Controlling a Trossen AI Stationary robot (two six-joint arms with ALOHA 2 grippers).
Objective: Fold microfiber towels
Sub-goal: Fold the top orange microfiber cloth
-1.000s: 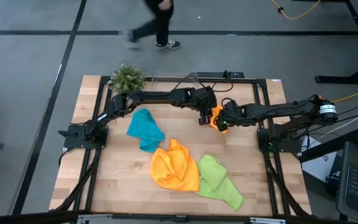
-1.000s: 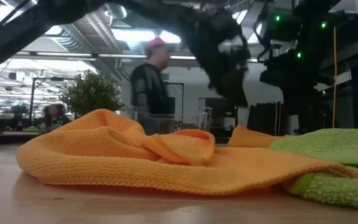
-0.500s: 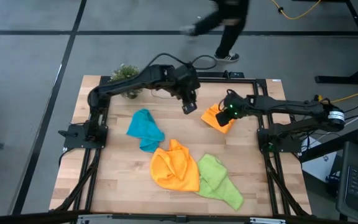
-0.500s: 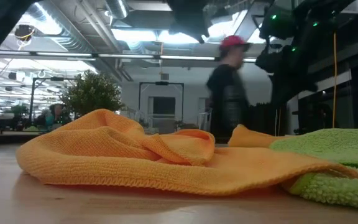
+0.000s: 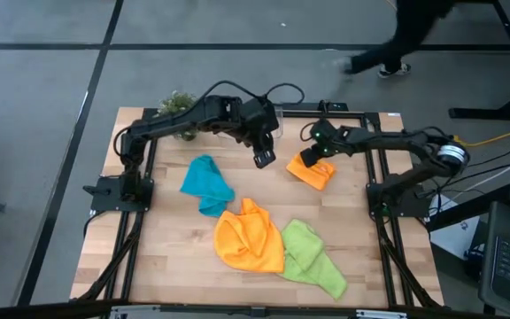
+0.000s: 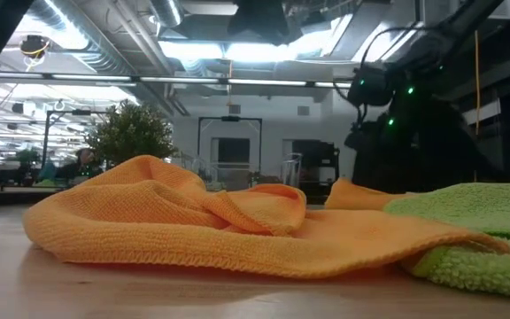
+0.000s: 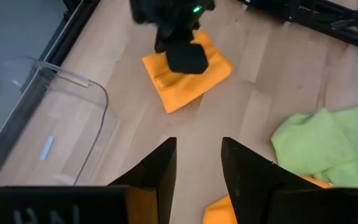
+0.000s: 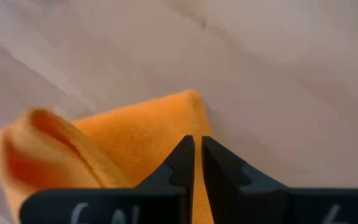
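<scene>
Fold no. 1 looks unfinished: small orange towel (image 5: 312, 170) lies partly folded, a loose flap raised, at the table's (image 5: 175, 257) far right-centre. Right gripper (image 5: 319, 147) sits over it, fingers together w/ only a slit between, nothing pinched as far as its wrist view shows. Left gripper (image 5: 263, 158) hangs just beside it toward centre, fingers apart, empty.

Remaining: big orange towel (image 5: 250, 236) crumpled mid-table, green towel (image 5: 311, 257) touching its right edge, teal towel (image 5: 206, 184) bunched to the left, apart from the rest.

Next, prob.: keep straightening the small orange towel w/ the right gripper, then pick one crumpled cloth, find two corners, spread flat before folding. The heaps hide their corners, so that's the hard bit.

All four are soft, fuzzy, limp pile; will slump and cling. Clear tub (image 7: 48, 124) and plant (image 5: 177, 105) at far edge.
</scene>
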